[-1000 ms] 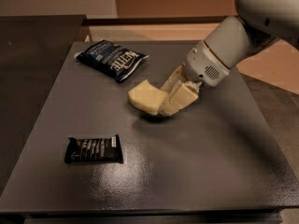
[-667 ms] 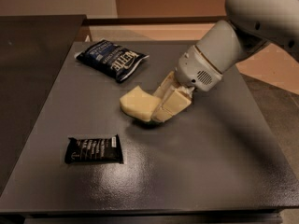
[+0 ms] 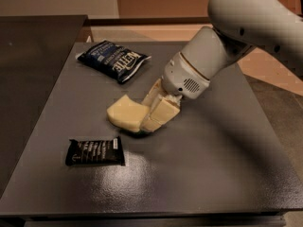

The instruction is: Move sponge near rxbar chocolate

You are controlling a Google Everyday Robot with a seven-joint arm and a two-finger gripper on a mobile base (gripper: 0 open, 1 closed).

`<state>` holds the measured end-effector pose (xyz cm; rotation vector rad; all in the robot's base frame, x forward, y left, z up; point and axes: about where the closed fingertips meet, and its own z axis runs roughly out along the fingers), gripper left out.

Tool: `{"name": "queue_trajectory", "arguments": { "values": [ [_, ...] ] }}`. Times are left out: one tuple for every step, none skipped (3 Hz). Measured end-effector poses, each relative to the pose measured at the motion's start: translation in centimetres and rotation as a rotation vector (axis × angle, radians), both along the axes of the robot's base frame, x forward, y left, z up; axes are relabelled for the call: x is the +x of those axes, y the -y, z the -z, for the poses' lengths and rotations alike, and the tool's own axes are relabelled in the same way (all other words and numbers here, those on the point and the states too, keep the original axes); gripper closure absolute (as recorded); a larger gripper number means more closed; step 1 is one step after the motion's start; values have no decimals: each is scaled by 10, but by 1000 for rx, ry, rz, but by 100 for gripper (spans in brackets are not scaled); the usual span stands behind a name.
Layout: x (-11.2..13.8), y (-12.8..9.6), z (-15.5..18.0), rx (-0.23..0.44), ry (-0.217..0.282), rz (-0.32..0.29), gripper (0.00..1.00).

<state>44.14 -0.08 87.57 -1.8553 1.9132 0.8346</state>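
The pale yellow sponge (image 3: 125, 113) is at the middle of the dark grey table (image 3: 213, 164), just above or on the surface. My gripper (image 3: 147, 118) comes in from the upper right and is opening at the sponge's right end, its beige fingers (image 3: 162, 112) letting go of it. The rxbar chocolate (image 3: 95, 152), a flat black wrapper with white lettering, lies on the table to the lower left of the sponge, a short gap away.
A dark blue chip bag (image 3: 113, 60) with white lettering lies at the table's back left. My white arm (image 3: 236, 37) spans the upper right. The table's front edge runs along the bottom.
My gripper has carried the sponge to the left and toward the front, closer to the black wrapper. The wrapper and chip bag have not moved.
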Motion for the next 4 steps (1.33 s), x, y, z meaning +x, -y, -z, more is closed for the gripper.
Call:
{"name": "queue_trajectory", "arguments": {
  "values": [
    [-2,-13,6,4,0,-25,59],
    [-2,-22,11,10,-4,-40,36],
    [-3,-23,10,9,-1,-42,12],
    [-4,-24,10,8,1,-44,0]
  ]
}}
